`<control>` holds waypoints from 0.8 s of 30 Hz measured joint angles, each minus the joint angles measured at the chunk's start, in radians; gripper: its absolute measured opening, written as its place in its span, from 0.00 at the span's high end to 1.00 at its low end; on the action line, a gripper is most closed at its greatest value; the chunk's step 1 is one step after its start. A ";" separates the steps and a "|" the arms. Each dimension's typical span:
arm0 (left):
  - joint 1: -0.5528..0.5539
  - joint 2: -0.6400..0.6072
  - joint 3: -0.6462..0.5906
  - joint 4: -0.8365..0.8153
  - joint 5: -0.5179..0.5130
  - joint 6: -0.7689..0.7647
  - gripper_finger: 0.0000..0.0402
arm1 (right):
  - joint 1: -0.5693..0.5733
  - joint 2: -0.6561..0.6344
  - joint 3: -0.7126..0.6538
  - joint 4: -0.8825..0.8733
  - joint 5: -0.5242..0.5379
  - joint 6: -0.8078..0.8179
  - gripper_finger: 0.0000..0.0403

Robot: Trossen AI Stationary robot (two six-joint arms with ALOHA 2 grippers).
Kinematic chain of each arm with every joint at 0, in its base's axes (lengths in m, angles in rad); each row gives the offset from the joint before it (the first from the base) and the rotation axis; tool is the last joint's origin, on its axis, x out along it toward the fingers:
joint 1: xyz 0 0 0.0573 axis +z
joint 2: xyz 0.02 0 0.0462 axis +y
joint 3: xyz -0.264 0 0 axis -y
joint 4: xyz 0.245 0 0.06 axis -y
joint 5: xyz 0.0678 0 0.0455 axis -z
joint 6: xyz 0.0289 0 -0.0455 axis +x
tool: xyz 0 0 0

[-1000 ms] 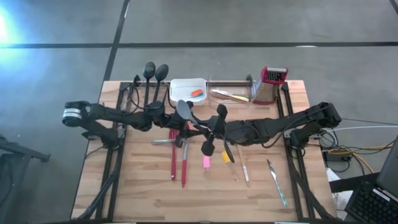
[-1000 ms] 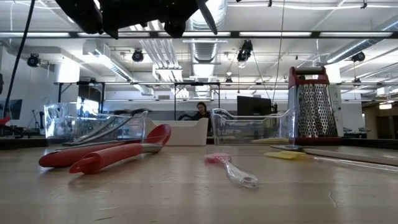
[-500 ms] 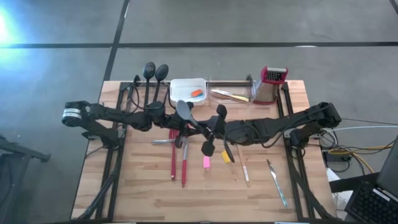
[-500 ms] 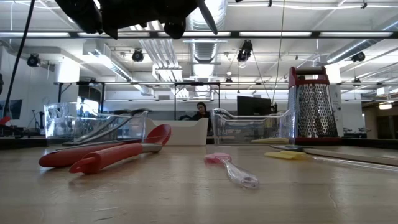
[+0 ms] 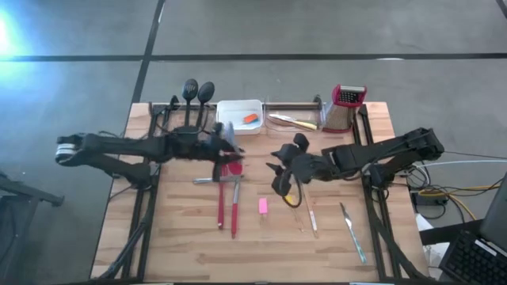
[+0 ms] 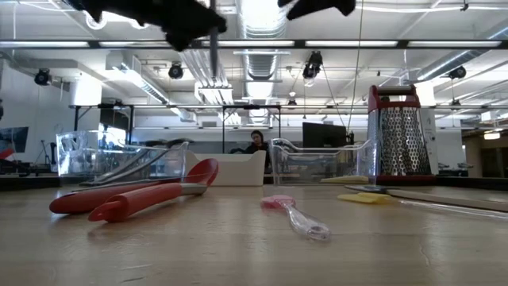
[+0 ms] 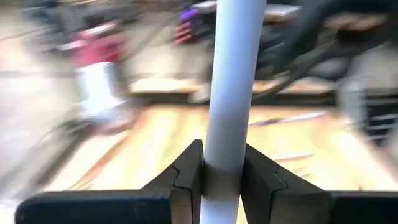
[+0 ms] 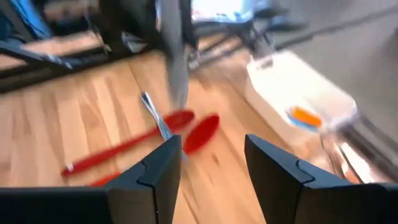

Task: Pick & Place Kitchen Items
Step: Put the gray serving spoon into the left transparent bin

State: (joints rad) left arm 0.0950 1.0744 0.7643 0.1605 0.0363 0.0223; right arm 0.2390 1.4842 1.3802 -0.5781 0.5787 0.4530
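My left gripper (image 7: 222,180) clamps the grey spatula (image 7: 231,93) just short of the white tray (image 5: 238,113); right gripper (image 8: 211,165) hangs apart, empty. I carry level, releasing low.

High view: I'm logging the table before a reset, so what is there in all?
Black long-handled spoons: two, black, far left.
White rectangular tray: one, white, far middle.
Small orange block: one, orange, inside the tray.
Red-topped metal grater: one, red and silver, far right.
Red long-handled spoons: two, red, side by side, near middle.
Small pink brush: one, pink with a clear handle, right of the red spoons.
Thin pale-handled knives: two, pale, near right.
Pale grey utensil handle: one, grey, in the left hand.
Left hand: shut on that handle.
Right hand: open, empty.
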 joint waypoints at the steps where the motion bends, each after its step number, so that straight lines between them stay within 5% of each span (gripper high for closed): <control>1: 0.002 -0.036 0.000 -0.065 -0.074 0.007 0.81 | 0.000 -0.002 0.000 -0.033 0.001 0.024 0.57; 5: 0.026 -0.154 0.000 -0.296 -0.341 -0.001 0.81 | 0.001 0.014 -0.016 -0.101 0.001 0.068 0.56; 9: 0.089 -0.223 0.000 -0.433 -0.457 -0.097 0.81 | 0.000 0.025 -0.046 -0.084 0.019 0.071 0.56; 19: 0.398 -0.227 0.000 -0.648 -0.486 -0.236 0.81 | 0.000 0.038 -0.081 -0.059 0.051 0.072 0.60; 24: 0.558 -0.188 0.000 -0.708 -0.383 -0.282 0.81 | 0.000 0.037 -0.081 -0.059 0.052 0.071 0.62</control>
State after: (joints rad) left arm 0.6531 0.8862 0.7647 -0.5474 -0.3462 -0.2594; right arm 0.2386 1.5216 1.2991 -0.6375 0.6312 0.5237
